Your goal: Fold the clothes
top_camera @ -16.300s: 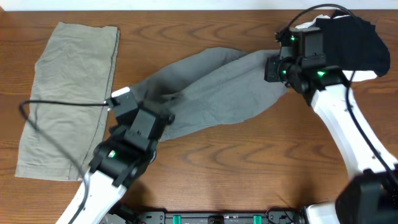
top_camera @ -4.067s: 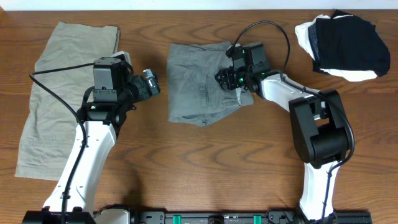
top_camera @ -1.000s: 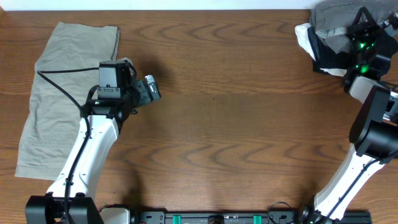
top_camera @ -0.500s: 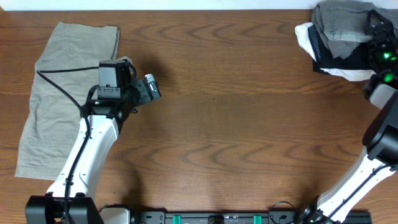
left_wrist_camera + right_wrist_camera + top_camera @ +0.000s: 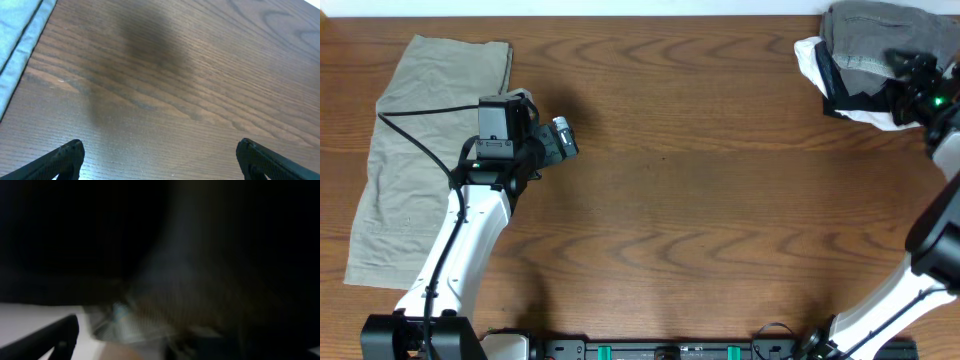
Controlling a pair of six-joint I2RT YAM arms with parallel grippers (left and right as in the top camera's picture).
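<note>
The folded medium-grey cotton shorts sat on the black-and-white cloth pile just beside my right jaws, seemingly stacked as finished; those jaws were wide open, while my left jaws hung wide and empty.

Overhead view: bright, even, sharp; faint shadows on the table. Left wrist view: clear, one soft dark shadow. Right wrist view: dim, heavily blurred.
</note>
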